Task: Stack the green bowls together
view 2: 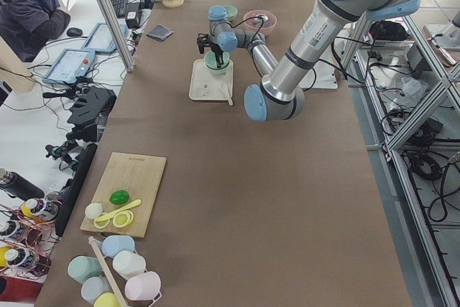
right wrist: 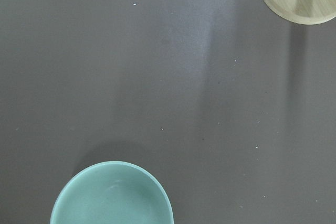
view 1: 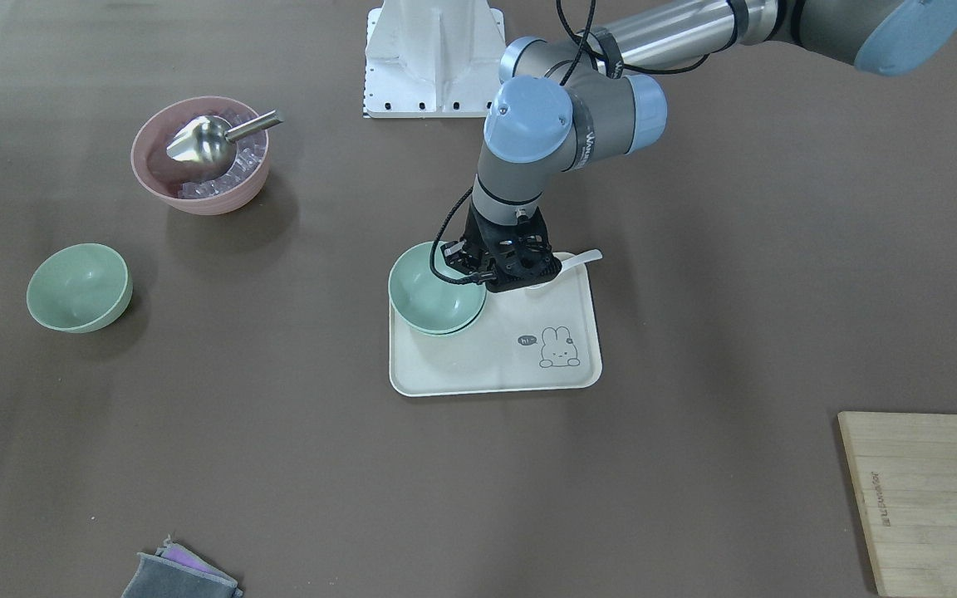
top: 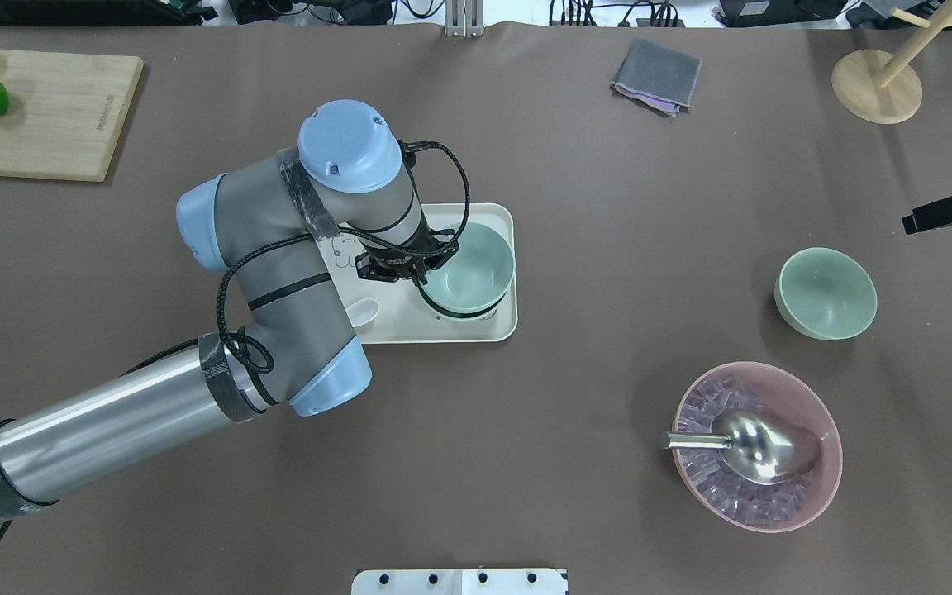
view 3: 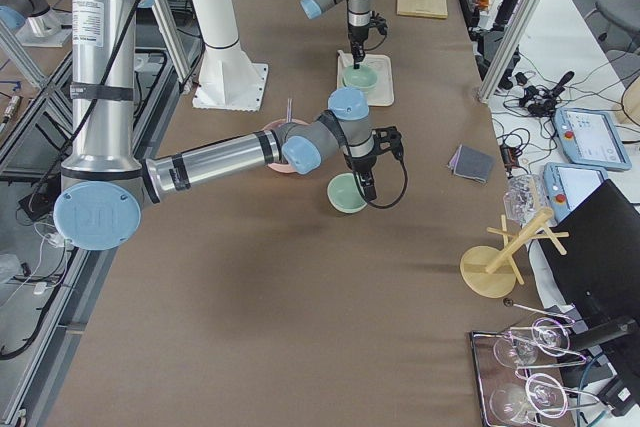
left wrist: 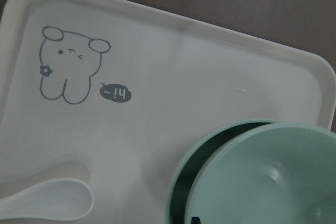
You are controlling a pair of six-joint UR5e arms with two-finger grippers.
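Note:
Two pale green bowls are on the cream tray (view 1: 495,365) mid-table. The upper green bowl (top: 469,264) sits off-centre inside the lower one, whose rim (top: 459,312) shows beneath it. In the left wrist view the upper bowl (left wrist: 268,177) is tilted in the lower bowl (left wrist: 181,182). My left gripper (view 1: 478,272) is shut on the upper bowl's rim. A third green bowl (top: 825,293) stands alone on the table, also in the right wrist view (right wrist: 111,195). My right gripper (top: 951,211) hovers beyond it, apart from it; I cannot tell if it is open or shut.
A pink bowl (top: 831,463) with ice and a metal scoop (top: 761,446) stands near the lone green bowl. A white spoon (top: 360,312) lies on the tray. A cutting board (top: 46,116), a grey cloth (top: 656,74) and a wooden stand (top: 877,87) are at the far edge.

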